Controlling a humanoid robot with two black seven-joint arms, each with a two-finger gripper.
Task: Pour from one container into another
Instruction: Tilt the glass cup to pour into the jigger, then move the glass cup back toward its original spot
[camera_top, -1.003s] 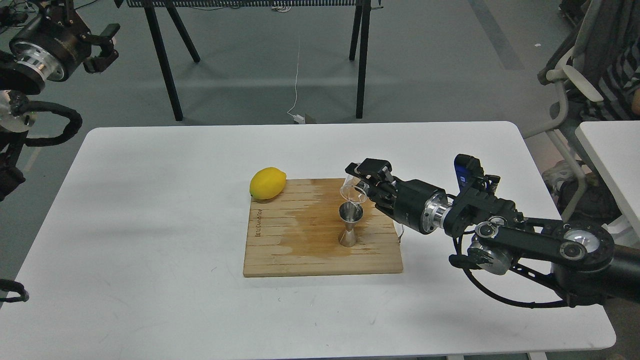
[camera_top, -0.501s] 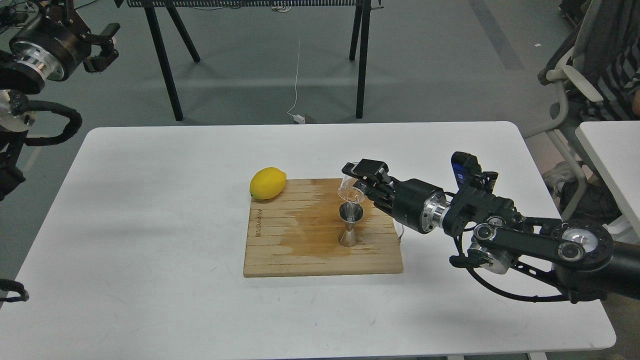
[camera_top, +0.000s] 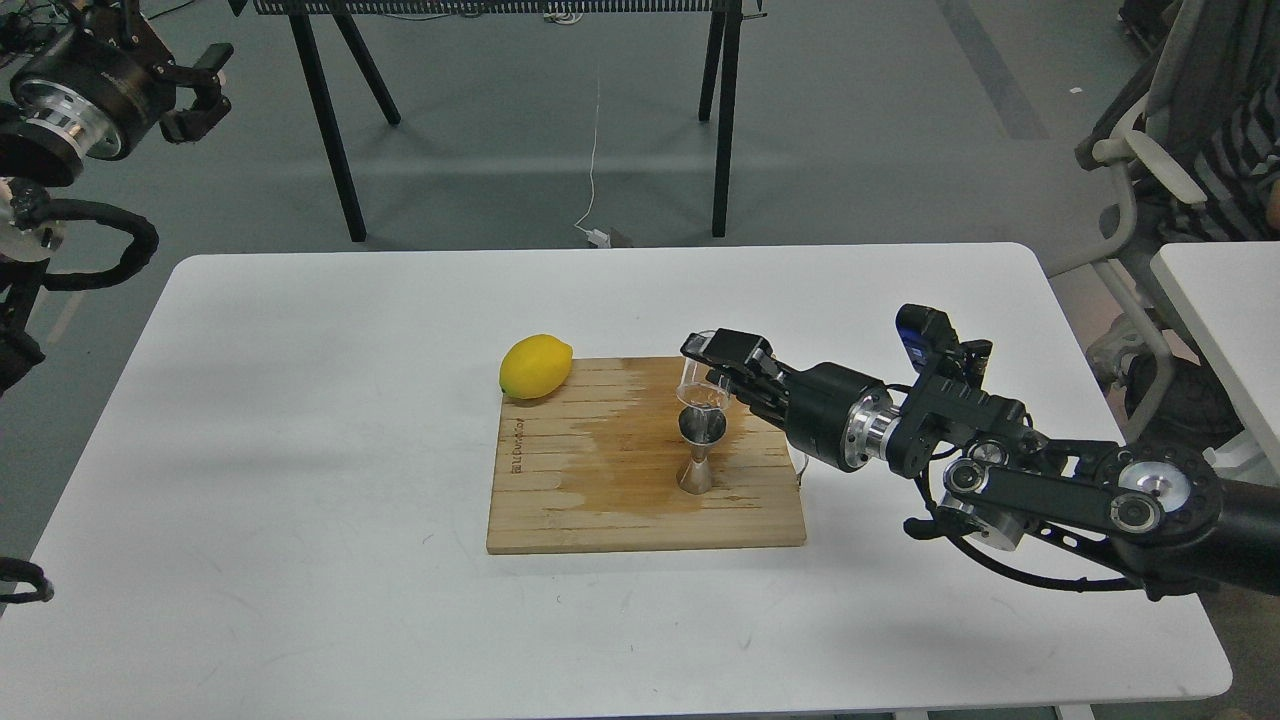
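A small steel hourglass jigger (camera_top: 700, 452) stands upright on the wooden cutting board (camera_top: 560, 500). Directly above its mouth hangs a tiny clear cup (camera_top: 700, 385), tipped over with its rim facing down toward the jigger. My right gripper (camera_top: 722, 368) reaches in from the right and is shut on that cup. My left gripper (camera_top: 195, 90) is raised at the upper left, far from the table, with its fingers apart and nothing between them.
A yellow lemon (camera_top: 535, 366) lies at the board's back left corner. The board shows a wet darker patch (camera_top: 625, 460) around the jigger. A neighbouring table's edge (camera_top: 1215, 330) and a chair (camera_top: 1140, 150) stand off to the right.
My right gripper has shifted slightly left and to the front, tipping the clear cup further so its rim faces down over the jigger. The left arm has barely moved.
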